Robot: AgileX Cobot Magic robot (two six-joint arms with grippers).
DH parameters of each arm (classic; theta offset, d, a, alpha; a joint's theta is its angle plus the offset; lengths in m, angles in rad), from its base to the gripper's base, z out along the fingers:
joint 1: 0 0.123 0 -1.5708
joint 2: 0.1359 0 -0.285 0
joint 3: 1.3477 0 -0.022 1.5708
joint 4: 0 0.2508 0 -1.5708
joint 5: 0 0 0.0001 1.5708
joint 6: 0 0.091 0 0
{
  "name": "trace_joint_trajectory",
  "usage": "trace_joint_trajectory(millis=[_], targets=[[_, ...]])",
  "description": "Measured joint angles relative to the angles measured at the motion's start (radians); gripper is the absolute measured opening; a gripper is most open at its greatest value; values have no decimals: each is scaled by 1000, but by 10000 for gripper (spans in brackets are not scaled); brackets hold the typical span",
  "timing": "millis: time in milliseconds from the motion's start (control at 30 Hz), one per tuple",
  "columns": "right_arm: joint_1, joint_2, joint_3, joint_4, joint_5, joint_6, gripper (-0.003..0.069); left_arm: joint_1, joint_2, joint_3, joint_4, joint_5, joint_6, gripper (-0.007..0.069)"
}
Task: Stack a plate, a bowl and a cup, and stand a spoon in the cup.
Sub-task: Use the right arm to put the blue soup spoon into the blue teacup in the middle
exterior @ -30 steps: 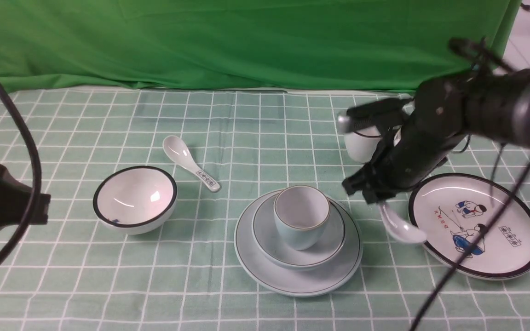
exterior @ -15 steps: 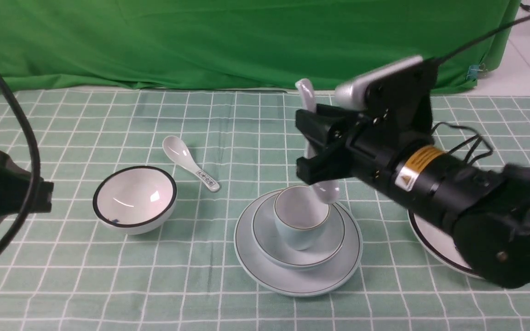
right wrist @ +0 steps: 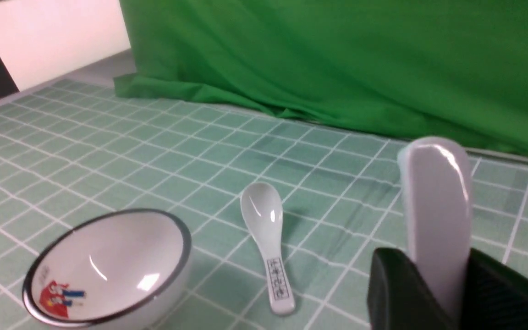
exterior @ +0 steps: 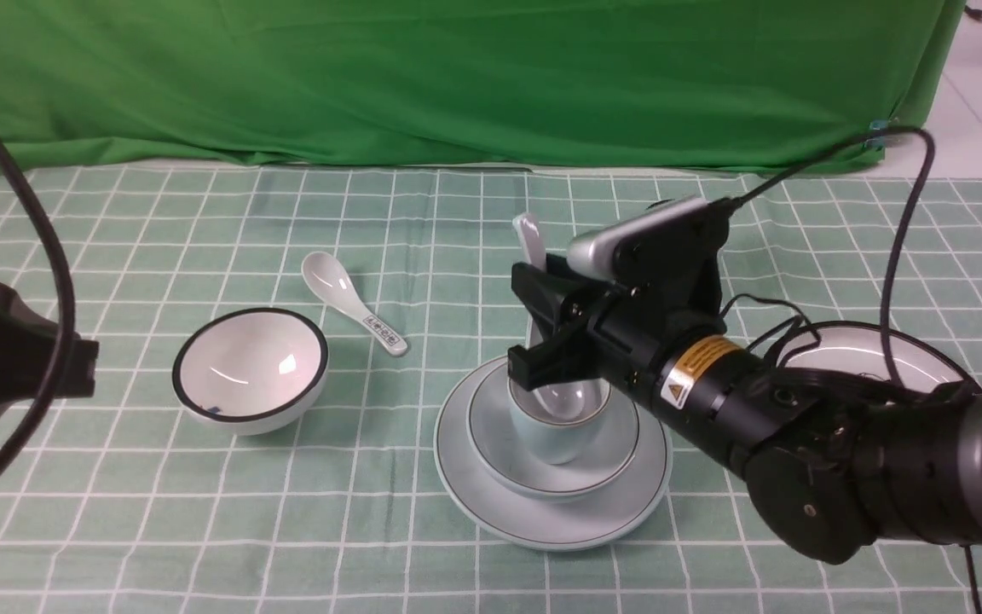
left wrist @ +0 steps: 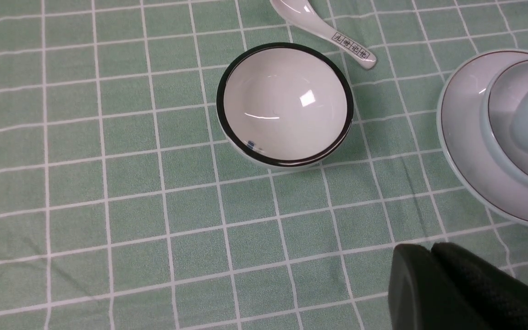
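The spoon, clamped by the right gripper from four o'clock, stood in the cup, seemingly the last step, wanting only a gentle release, while the left gripper sat clenched empty.

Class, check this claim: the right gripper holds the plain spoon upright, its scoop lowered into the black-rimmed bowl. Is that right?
Not quite. The right gripper holds the spoon upright, but its scoop is lowered into the cup, not the black-rimmed bowl, which stands apart. The front view shows it.
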State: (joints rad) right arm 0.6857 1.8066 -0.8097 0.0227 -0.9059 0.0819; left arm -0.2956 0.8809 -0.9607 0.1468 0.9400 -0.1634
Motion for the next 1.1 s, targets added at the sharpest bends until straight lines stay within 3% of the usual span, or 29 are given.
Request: trace_joint_trajectory(millis=[367,600,767,933,1067,1100], targets=[[0,56,4,0,-11,0,170,0,0,0,0,0,0,10],[0,48,5,0,25,0,295,0,0,0,0,0,0,10],[0,-49,5,0,214,-33,321,0,0,0,0,0,0,10],[-2,-305,5,0,608,-108,313,0,0,0,0,0,0,10],[-41,-512,5,0,876,-137,219,0,0,0,0,0,-21,10],[-96,-648,5,0,1037,-152,123,0,0,0,0,0,-31,10]])
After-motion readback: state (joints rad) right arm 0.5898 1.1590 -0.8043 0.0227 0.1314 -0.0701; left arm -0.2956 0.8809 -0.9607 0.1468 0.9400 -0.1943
